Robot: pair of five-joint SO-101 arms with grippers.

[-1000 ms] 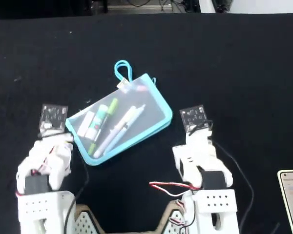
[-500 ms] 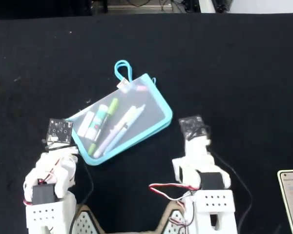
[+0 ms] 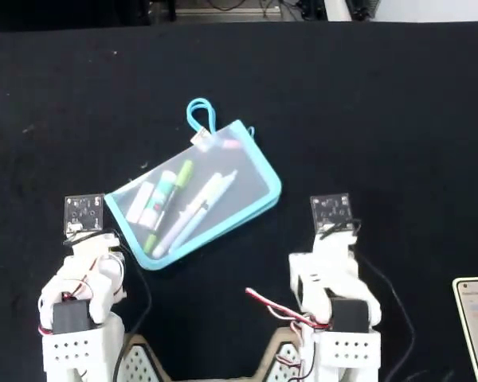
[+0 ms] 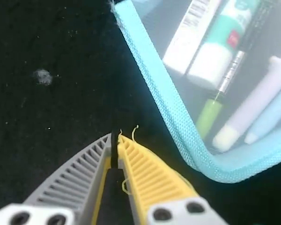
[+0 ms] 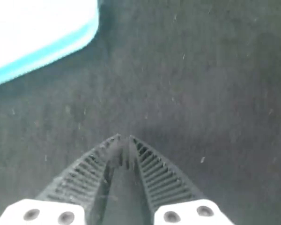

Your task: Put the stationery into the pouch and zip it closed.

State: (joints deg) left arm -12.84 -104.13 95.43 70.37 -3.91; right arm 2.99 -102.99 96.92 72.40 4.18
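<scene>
Surface: black counter (image 3: pixel 382 119), with both arm bases at its near edge and a screen device (image 3: pixel 476 318) at the right border.
Pouch: translucent pouch (image 3: pixel 251 187) with a teal border, lying flat and slanted between the two arms. Its carry loop (image 3: pixel 197 111) points away from the bases.
Stationery: pens (image 3: pixel 193 208) and a glue stick (image 3: pixel 161 195) lie side by side behind the clear face, so they read as inside the pouch.
Zip: a small tag (image 3: pixel 201 139) sits just below the loop. I cannot tell whether the zip is fully run.
Step in hand (judgement): filling looks done, so what is left is the zip, or a check that it is shut.
Left pincer: the left pincer (image 4: pixel 116 140) has its jaws pressed together and holds nothing. It hangs over bare counter just beside the pouch's near corner, not touching the teal edge.
Right pincer: the right pincer (image 5: pixel 124 139) has its jaws pressed together and is empty. It is over bare counter, near the pouch's other low corner but apart from it.
Next move (judgement): if the zip is open, one pincer must spread and pin the pouch flat. The other must pinch the small pull near the loop and draw it along the edge.
Risk (judgement): the light pouch is likely to slide on the cloth if it is pulled unpinned.
</scene>
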